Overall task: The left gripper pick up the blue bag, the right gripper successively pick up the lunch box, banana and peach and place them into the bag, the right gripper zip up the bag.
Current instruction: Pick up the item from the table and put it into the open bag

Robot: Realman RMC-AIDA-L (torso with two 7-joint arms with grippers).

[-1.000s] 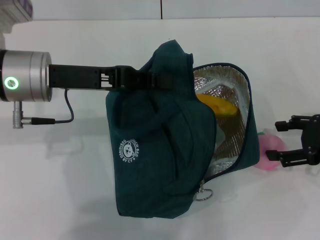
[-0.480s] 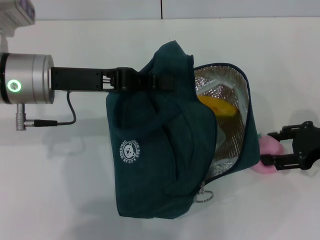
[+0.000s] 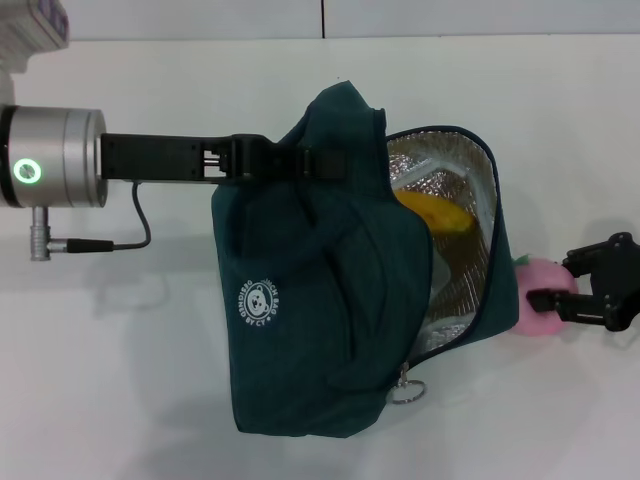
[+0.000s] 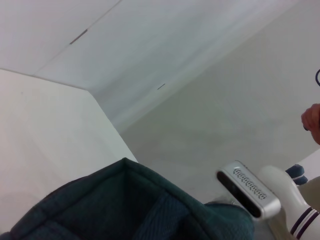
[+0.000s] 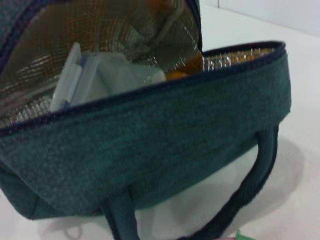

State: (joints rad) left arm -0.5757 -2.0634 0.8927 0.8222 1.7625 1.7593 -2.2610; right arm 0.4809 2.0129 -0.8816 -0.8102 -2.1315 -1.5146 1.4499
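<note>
White tabletop (image 3: 150,380) fills most of the head view, matte, with soft grey shadows on it. Pale back wall (image 3: 450,15) along the far edge, split by one dark vertical seam (image 3: 322,18). Grey-white box with a purple patch (image 3: 35,20) at the far left corner, cut off by the frame; make unreadable. Left wrist view: plain white panels meeting at an angle, a short dark mark (image 4: 77,36) on one. Reddish shape (image 4: 312,122) at the edge, cannot tell what.
</note>
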